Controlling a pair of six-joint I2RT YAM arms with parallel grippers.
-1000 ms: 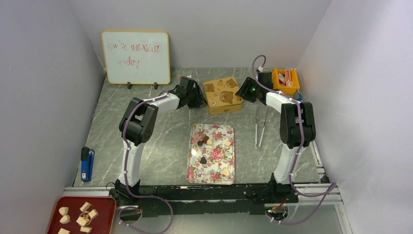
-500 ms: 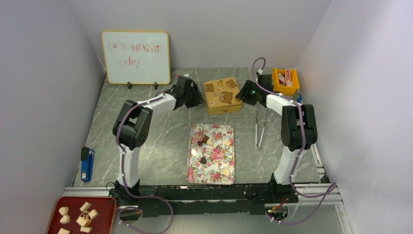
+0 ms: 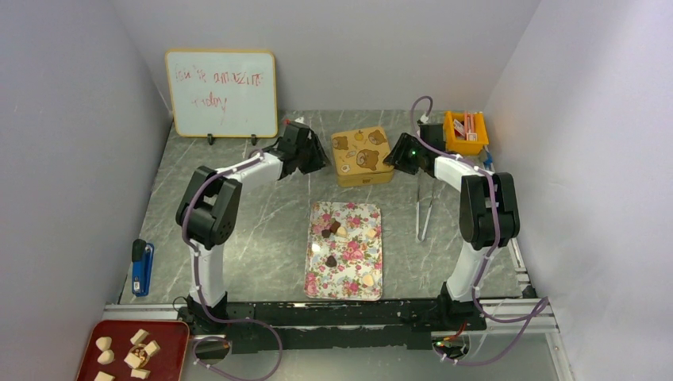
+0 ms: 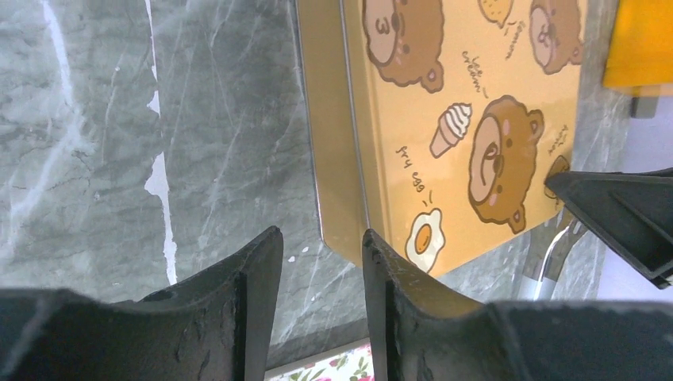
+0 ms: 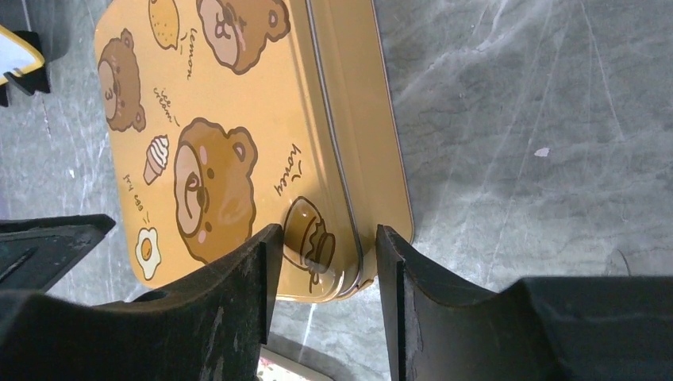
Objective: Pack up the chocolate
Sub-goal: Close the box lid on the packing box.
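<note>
Several chocolates (image 3: 331,260) lay scattered on the tray (image 3: 349,274), too small to sort. My left gripper (image 4: 317,238) and right gripper (image 5: 324,234) stood parted at the tin's (image 3: 363,156) near corners; touching or not, I couldn't tell.

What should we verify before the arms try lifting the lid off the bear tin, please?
1. Lid seated on the bear tin: ok.
2. Left gripper jaws apart, the tin's corner in line with the gap: ok.
3. Right gripper jaws apart, the tin's rim in line with the gap: ok.
4. Fingers touching the tin: cannot tell.
5. Chocolates lying on the floral tray, away from both grippers: ok.
6. Tongs lying unheld, clear of the tin: ok.
</note>
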